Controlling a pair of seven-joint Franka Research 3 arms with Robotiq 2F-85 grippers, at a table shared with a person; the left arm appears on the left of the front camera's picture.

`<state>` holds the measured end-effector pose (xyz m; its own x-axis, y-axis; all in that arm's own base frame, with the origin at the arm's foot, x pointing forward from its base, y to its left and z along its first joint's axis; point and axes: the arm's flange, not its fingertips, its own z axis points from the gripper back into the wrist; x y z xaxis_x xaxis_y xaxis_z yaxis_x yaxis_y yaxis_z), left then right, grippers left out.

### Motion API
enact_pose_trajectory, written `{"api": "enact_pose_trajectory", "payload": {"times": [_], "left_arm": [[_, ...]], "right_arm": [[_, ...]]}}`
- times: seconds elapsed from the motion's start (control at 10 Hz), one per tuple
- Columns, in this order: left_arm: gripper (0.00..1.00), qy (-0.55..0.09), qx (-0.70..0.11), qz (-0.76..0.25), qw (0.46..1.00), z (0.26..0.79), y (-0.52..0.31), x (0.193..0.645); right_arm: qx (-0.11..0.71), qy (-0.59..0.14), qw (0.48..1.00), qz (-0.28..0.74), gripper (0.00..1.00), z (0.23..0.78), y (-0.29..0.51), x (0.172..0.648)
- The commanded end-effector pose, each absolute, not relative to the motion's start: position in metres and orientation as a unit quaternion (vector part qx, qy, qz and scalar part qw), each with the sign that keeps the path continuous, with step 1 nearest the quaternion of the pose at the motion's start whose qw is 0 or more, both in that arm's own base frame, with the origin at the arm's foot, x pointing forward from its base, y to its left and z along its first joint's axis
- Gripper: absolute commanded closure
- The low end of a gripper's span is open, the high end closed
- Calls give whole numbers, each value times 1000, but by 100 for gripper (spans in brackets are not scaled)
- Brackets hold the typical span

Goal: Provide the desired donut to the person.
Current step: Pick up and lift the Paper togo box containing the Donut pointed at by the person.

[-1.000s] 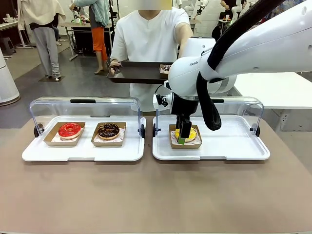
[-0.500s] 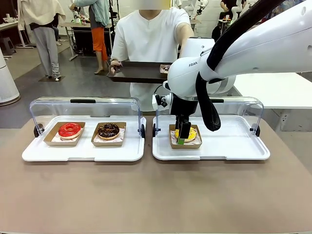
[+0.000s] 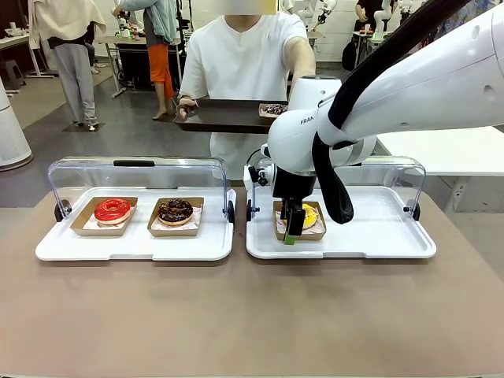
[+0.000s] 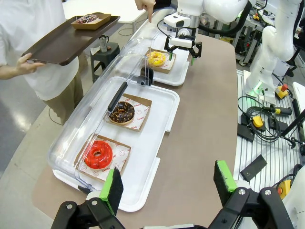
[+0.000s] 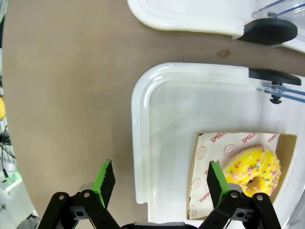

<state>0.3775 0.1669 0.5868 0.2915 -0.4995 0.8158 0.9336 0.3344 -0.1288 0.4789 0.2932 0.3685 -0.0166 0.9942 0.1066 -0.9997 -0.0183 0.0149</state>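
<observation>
Your right jaws hang apart just beside the yellow donut, over the rim of its tray (left jaws also apart, well away).

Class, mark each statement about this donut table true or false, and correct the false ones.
1. The right claw is open. True.
2. The yellow donut is gripped by the right claw. False: it rests in the white tray, ungripped.
3. The person holds a brown tray carrying a boxed donut. True.
4. The red donut shares a tray with the yellow one. False: it sits beside the chocolate donut.
</observation>
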Motion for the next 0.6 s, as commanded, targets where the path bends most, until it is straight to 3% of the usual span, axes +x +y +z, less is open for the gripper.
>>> {"api": "enact_pose_trajectory", "payload": {"times": [0.0, 0.5], "left_arm": [[0, -352, -317, -485, 735, 588, 168, 377], [0, -352, -317, -485, 735, 588, 168, 377]], "right_arm": [[35, -54, 696, 715, 0, 352, 291, 483], [23, -67, 698, 713, 0, 333, 290, 500]]}}
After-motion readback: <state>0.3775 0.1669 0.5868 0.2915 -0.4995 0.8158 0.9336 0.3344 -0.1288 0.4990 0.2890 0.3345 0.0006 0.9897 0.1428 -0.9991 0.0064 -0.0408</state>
